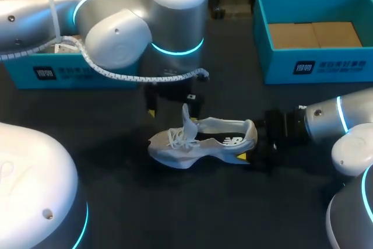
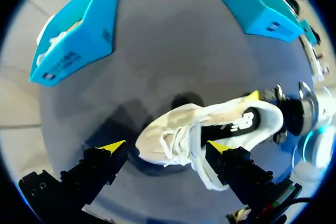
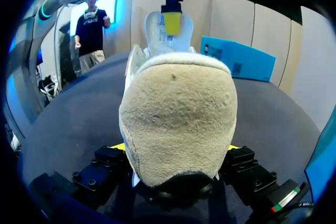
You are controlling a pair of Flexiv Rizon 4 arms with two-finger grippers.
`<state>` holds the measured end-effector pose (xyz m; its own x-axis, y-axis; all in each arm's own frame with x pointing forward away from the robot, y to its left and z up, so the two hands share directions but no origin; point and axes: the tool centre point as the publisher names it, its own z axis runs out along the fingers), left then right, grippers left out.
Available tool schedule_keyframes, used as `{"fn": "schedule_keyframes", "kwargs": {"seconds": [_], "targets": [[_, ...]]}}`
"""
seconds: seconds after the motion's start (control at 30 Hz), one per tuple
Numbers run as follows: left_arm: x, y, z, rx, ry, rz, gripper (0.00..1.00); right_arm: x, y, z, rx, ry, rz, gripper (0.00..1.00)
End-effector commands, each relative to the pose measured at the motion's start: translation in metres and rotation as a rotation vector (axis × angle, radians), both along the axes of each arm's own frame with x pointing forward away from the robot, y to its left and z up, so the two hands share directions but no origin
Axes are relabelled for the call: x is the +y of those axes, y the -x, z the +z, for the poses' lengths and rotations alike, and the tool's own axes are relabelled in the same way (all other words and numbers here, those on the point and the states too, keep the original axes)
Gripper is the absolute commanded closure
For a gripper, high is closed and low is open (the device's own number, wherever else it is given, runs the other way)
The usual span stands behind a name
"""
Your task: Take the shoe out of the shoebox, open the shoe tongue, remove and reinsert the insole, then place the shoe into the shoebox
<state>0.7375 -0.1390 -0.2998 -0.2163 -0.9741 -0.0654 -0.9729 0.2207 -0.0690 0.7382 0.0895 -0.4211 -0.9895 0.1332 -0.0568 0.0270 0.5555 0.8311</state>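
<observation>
Shoe (image 1: 201,139) is laid on the table at centre of the head view, out of the shoebox (image 1: 315,65) at upper right. The long axis is set left-right, toe left, heel right. Right gripper (image 1: 256,144) is clamped on the heel from the right. Left gripper (image 2: 165,148) is hung over the laces, fingers wide apart and spaced roughly along that axis. Tongue (image 1: 186,114) is stood up just below it. The left arm is judged nearer for the tongue pull.
</observation>
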Motion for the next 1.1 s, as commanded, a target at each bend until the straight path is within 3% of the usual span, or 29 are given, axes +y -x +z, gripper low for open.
{"fn": "schedule_keyframes", "kwargs": {"seconds": [0.03,0.3,0.33,0.37,0.47,0.63,0.67,0.7,1.1], "targets": [[0.006,-0.003,0.013,-0.014,0.05,-0.089,0.0,0.002,0.0,0.0,0.0,0.004,-0.003,1.0],[-0.007,-0.015,0.037,-0.105,0.106,-0.316,0.0,0.002,0.0,0.0,0.0,0.004,-0.003,1.0],[-0.009,-0.015,0.039,-0.113,0.109,-0.353,0.04,0.002,0.0,0.0,0.0,0.004,-0.003,1.0],[-0.011,-0.016,0.042,-0.118,0.112,-0.373,0.18,0.002,0.0,0.0,0.0,0.004,-0.003,1.0],[-0.017,-0.018,0.048,-0.115,0.123,-0.455,0.45,0.002,0.0,0.0,0.0,0.004,-0.003,1.0],[-0.027,-0.018,0.055,-0.117,0.134,-0.577,0.74,0.002,0.0,0.0,0.0,0.004,-0.003,1.0],[-0.03,-0.018,0.057,-0.107,0.144,-0.62,0.95,0.002,0.0,0.0,0.0,0.004,-0.003,1.0],[-0.032,-0.018,0.057,-0.108,0.146,-0.642,1.0,0.002,0.0,0.0,0.0,0.004,-0.003,1.0],[-0.058,-0.012,0.049,0.001,0.118,-1.109,1.0,0.002,0.0,0.0,0.0,0.004,-0.003,1.0]]}}
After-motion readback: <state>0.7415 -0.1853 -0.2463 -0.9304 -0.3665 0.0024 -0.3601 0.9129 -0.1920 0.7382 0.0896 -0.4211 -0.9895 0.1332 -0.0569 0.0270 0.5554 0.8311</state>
